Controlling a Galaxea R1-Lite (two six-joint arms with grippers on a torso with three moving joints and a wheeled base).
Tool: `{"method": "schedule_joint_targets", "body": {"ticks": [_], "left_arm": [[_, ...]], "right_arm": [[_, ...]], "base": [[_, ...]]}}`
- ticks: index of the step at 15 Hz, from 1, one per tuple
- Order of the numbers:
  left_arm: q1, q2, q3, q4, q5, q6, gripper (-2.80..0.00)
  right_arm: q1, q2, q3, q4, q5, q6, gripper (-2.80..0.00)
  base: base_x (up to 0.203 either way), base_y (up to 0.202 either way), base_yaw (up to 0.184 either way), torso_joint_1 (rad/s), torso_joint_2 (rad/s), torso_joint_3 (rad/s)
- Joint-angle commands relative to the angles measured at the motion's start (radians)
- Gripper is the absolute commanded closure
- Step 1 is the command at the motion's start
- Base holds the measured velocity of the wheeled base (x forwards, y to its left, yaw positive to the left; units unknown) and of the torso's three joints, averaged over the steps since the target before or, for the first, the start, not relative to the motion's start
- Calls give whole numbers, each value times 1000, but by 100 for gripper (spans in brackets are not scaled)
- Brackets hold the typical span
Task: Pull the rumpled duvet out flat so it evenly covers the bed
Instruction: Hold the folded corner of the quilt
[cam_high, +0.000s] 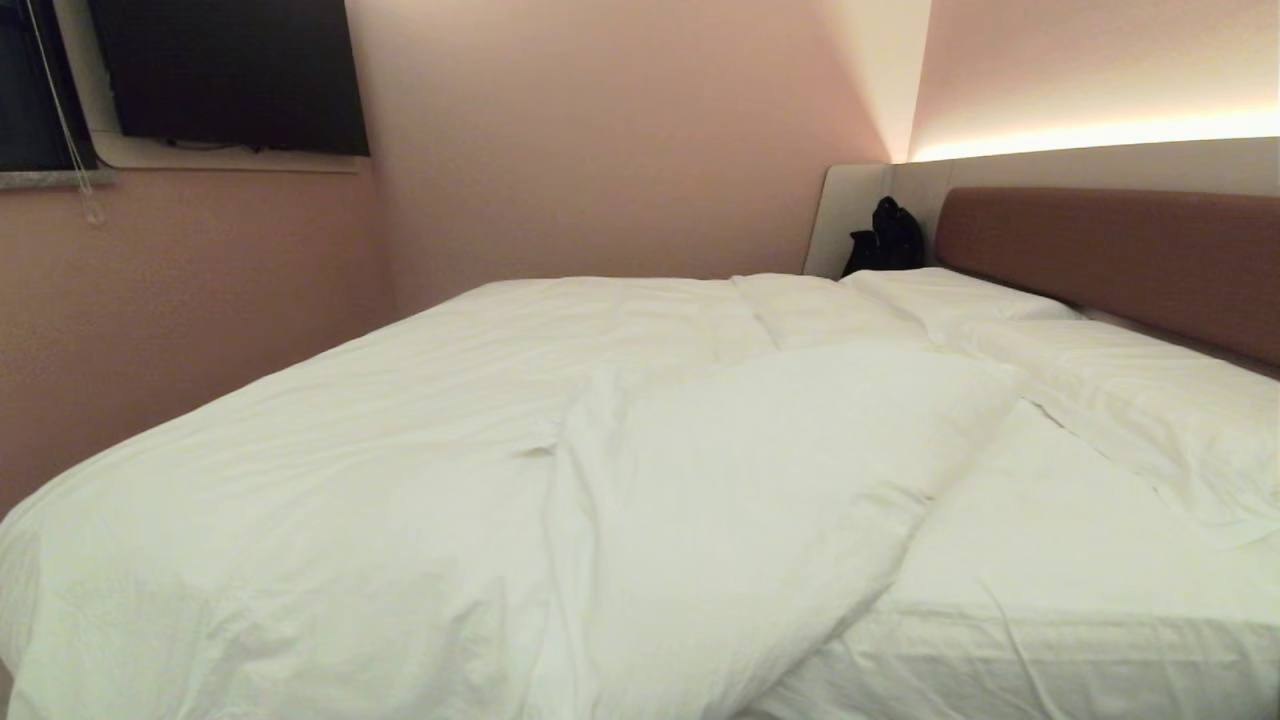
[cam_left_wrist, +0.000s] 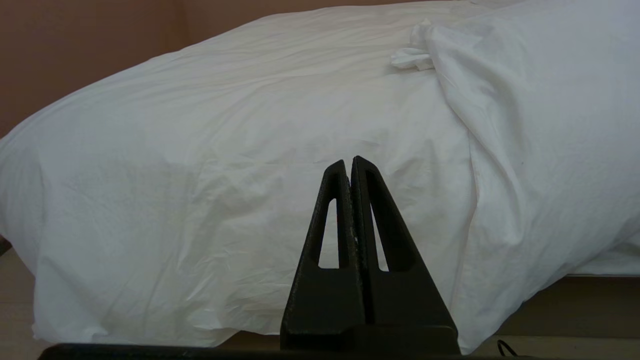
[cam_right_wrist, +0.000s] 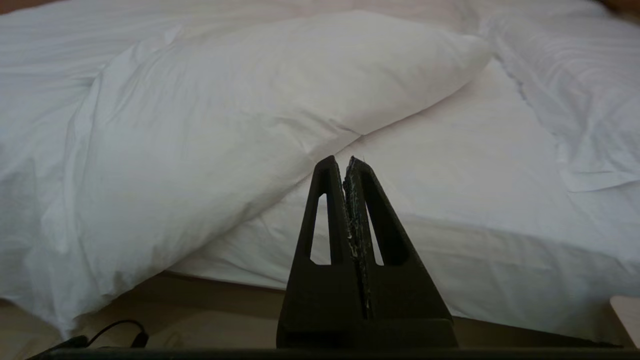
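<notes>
— Where's the duvet (cam_high: 420, 480)?
— Bunched over the left side of the bed (cam_high: 1050, 560), one thick fold slanting toward the near edge; bare sheet (cam_right_wrist: 475, 165) to its right.
— And the grippers?
— Both low at the bedside. The right gripper (cam_right_wrist: 346, 161), fingers pressed together, points at the fold's edge without touching. The left gripper (cam_left_wrist: 349, 162), also closed, faces the hanging duvet.

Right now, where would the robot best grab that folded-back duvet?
Probably the duvet's folded-back corner, approached from the bed's bare right side: that flap lies doubled over, leaving the sheet uncovered. The right pincer, shut, points near its edge.
</notes>
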Motion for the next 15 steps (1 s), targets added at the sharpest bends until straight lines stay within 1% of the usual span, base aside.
{"method": "schedule_joint_targets", "body": {"ticks": [1,4,8,10,11,13,15], "left_arm": [[1,1,0,0,-1,0,0],[1,1,0,0,-1,0,0],[1,1,0,0,-1,0,0],[1,1,0,0,-1,0,0],[1,1,0,0,-1,0,0],[1,1,0,0,-1,0,0],[1,1,0,0,-1,0,0]], "right_arm": [[2,367,-134,-123,52,10,0],[7,679,-349,-162,122,31,0],[64,1046,-614,-174,153,43,0],[90,1196,-718,-175,150,45,0],[103,1240,-767,-176,148,46,0],[122,1303,-811,-177,147,47,0],[159,1430,-883,-178,145,47,0]], "base": [[0,0,0,0,0,0],[0,0,0,0,0,0],[0,0,0,0,0,0],[0,0,0,0,0,0],[0,0,0,0,0,0],[0,0,0,0,0,0],[0,0,0,0,0,0]]}}
